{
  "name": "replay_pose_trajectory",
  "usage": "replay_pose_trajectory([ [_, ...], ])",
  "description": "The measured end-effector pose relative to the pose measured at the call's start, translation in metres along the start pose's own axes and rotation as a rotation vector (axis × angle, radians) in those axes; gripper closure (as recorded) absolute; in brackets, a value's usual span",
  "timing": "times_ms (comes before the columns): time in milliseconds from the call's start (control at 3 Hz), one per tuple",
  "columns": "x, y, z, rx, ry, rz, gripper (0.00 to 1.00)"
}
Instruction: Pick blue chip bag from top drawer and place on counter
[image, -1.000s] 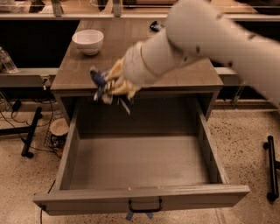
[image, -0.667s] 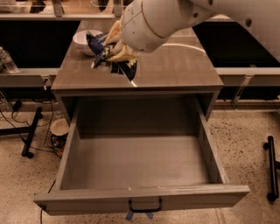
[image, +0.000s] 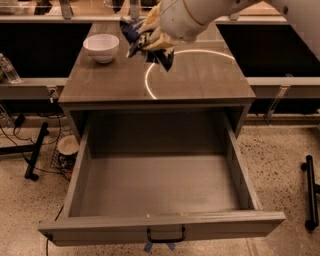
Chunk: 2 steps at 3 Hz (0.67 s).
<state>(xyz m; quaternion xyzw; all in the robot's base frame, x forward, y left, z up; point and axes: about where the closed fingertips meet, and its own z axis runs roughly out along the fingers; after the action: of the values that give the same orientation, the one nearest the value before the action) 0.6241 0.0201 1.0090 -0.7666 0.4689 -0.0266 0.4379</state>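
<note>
Blue and crumpled, the blue chip bag (image: 134, 36) hangs in my gripper (image: 152, 42), whose fingers are clamped on it above the middle of the counter (image: 200, 80), just right of the white bowl (image: 101, 47). The top drawer (image: 160, 185) stands open on the near side, its floor bare. My worry is the release: the bag is aloft, not resting on the wood, so letting go from here could send it tumbling toward the bowl. Part of it dangles below the fingers, and a sideways sweep might clip the bowl. I would lower first, inside the white circle line (image: 148, 80).
</note>
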Motion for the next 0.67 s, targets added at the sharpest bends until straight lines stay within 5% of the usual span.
replay_pose_trajectory([
  [333, 0.103, -0.037, 0.002, 0.088, 0.093, -0.036, 1.00],
  [667, 0.175, -0.051, 0.009, 0.153, 0.147, -0.046, 1.00],
])
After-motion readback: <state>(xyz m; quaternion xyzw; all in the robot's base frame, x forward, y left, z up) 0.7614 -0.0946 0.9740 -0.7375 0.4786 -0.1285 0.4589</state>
